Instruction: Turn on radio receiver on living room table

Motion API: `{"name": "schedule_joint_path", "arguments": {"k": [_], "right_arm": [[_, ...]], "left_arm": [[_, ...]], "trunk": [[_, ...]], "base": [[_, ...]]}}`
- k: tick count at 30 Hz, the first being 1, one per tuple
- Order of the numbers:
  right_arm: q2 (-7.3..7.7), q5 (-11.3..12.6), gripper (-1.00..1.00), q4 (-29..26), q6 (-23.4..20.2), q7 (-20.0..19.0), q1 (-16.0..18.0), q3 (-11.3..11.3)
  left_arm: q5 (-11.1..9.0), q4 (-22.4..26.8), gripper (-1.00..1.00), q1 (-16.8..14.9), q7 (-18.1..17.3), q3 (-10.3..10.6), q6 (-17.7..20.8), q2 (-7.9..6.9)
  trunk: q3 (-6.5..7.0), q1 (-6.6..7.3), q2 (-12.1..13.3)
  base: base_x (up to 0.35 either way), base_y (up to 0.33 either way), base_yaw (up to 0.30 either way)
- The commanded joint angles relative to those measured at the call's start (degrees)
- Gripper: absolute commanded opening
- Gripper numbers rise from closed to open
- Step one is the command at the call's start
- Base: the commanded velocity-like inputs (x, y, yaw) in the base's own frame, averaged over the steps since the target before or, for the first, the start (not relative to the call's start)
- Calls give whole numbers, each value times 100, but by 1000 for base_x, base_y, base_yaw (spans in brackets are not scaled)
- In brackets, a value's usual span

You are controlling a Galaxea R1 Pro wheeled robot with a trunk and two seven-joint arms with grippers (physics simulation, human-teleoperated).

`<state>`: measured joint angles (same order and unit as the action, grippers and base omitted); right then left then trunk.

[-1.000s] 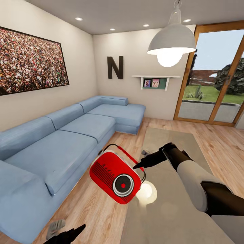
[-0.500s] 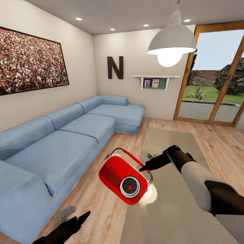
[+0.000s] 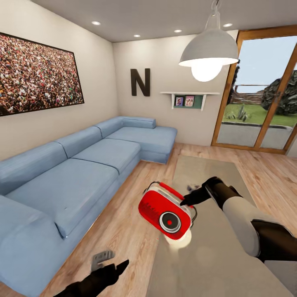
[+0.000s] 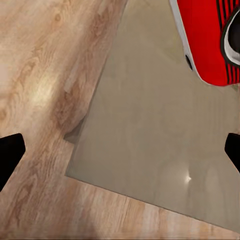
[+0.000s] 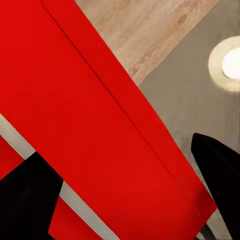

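While the blue sofa (image 3: pixel 78 165) is running along the wall on the left, the left hand (image 3: pixel 108 264) is hovering low over the wood floor (image 3: pixel 123 231) beside the near corner of the bench (image 3: pixel 214 255). In the left wrist view its two dark fingertips (image 4: pixel 10 152) are standing far apart at opposite edges, so it is spread wide and holding nothing.

Further right, the radio receiver (image 3: pixel 166 211) is being held tilted at the bench's left edge, its dark round dial facing the camera and its handle lying over the top. Whether it is resting on the glossy surface or lifted just off it is hard to judge from the head view.

On the right, the right hand (image 3: pixel 185 201) is holding the radio by its handle. In the right wrist view its black fingers (image 5: pixel 30 200) are straddling the red handle strap, gripping it.

The step in hand appears to be moving the radio by its handle. The next move probably calls for steadying it and pressing or touching its control.
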<state>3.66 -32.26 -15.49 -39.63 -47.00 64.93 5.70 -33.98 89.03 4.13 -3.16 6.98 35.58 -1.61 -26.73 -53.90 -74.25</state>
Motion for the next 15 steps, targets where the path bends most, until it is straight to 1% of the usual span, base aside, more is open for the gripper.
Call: {"name": "schedule_joint_path", "arguments": {"k": [1,2,3,4,5,7,9,11,12,15], "right_arm": [[-35,231,-100,5,-92,219,0,40],[-116,459,-100,10,-113,812,3,68],[-169,609,-100,15,-147,1116,4,77],[-230,725,-100,20,-232,1321,3,79],[-322,821,-100,23,-509,1499,5,77],[-405,870,-100,18,-1022,1659,5,67],[-431,895,-100,18,-1203,1727,8,64],[-450,908,-100,25,-1315,1753,8,55],[-464,911,-100,30,-1347,1727,6,30],[-476,918,-100,154,-1369,1693,4,-79]], "left_arm": [[26,0,100,0,136,70,-3,2],[112,0,100,0,523,279,-11,11],[153,0,100,0,737,397,-16,16],[179,0,100,0,883,481,-19,24],[202,0,100,-3,1011,553,-22,43],[221,0,100,-5,1110,609,-31,78],[228,0,100,-5,1139,652,-41,118],[239,0,100,-6,1159,789,-48,218],[301,0,100,-7,1174,897,-49,262],[601,0,100,-9,1283,1064,-46,335]], "trunk": [[0,0,-1],[0,0,-1],[0,0,-1],[0,0,-1],[0,0,-1],[0,0,-1],[0,0,-1],[0,0,-1],[0,0,-1],[0,0,-1]], "base": [[0,0,0],[0,0,0],[0,0,0],[0,0,0],[0,0,0],[0,0,0],[0,0,0],[0,0,0],[0,0,0],[0,0,0]]}}
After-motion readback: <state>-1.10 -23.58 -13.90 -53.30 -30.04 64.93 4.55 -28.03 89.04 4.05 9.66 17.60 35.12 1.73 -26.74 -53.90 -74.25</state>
